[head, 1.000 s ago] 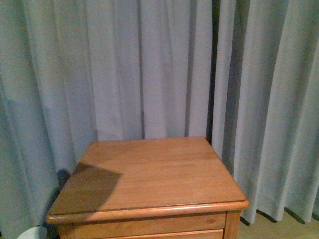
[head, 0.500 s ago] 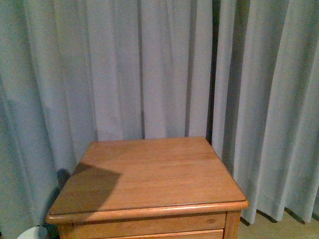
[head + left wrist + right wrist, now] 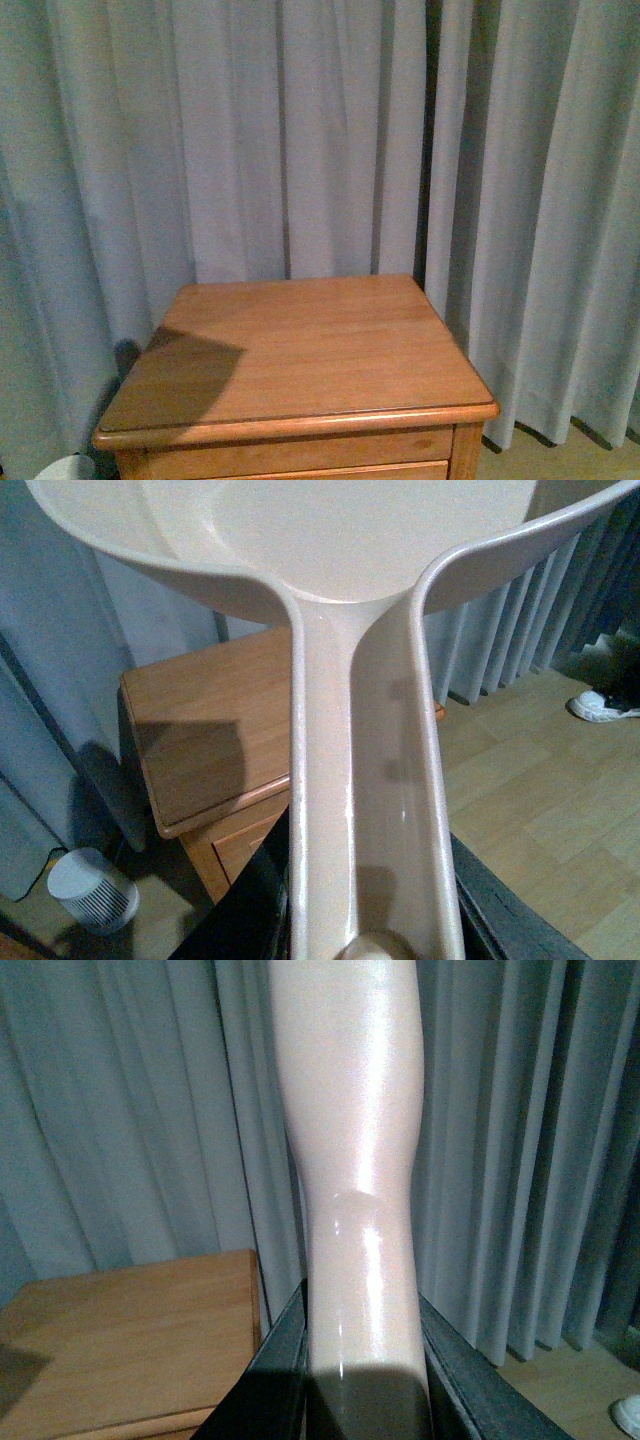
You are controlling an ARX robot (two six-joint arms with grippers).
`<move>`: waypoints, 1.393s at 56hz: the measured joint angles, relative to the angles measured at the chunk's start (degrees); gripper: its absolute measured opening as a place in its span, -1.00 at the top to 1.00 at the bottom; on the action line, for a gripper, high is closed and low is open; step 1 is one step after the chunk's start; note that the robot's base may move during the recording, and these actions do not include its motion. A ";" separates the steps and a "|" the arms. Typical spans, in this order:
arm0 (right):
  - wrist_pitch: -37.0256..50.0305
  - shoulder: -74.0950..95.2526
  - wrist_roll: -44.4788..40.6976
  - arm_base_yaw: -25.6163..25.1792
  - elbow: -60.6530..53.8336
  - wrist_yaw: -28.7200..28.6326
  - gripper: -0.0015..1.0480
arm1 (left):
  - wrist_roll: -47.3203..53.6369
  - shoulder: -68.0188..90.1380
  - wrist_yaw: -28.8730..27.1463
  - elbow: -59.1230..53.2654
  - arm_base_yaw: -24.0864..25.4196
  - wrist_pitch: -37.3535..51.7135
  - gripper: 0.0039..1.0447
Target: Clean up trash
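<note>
No trash shows in any view. In the left wrist view my left gripper [image 3: 370, 920] is shut on the cream dustpan [image 3: 370, 780], whose handle runs up between the black fingers [image 3: 240, 900] to a wide, empty pan. My right gripper [image 3: 362, 1380] is shut on the glossy cream brush handle [image 3: 355, 1160], which fills the middle of the right wrist view. Neither arm appears in the front view, where the wooden nightstand [image 3: 300, 350] stands bare before the curtain.
Grey curtains [image 3: 300, 130] hang behind and beside the nightstand. A small white ribbed bin [image 3: 92, 890] sits on the floor at one side of it. Light wood flooring [image 3: 540, 800] spreads out on the other side, with a white shoe [image 3: 605, 705] near the curtain.
</note>
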 joint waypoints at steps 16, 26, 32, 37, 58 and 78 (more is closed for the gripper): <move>0.00 -0.13 0.02 -0.04 0.00 0.09 0.60 | 0.00 0.00 0.04 0.00 -0.02 0.02 0.49; 0.00 -0.24 0.04 -0.17 -0.02 0.37 0.60 | 0.02 0.13 0.59 0.00 -0.22 0.02 0.49; -0.02 -0.22 0.04 -0.17 -0.09 -0.09 0.60 | -0.02 -0.11 -0.26 0.00 -0.22 0.02 0.49; -0.04 -0.17 0.02 -0.17 -0.17 -0.37 0.60 | -0.02 -0.28 -0.22 -0.07 -0.22 0.02 0.49; -0.04 -0.13 0.04 -0.17 -0.37 0.00 0.60 | -0.02 -0.02 -0.04 -0.22 -0.22 0.04 0.49; -0.07 -0.13 0.07 -0.22 -0.48 0.04 0.60 | -0.02 -0.09 0.04 -0.37 -0.28 0.07 0.49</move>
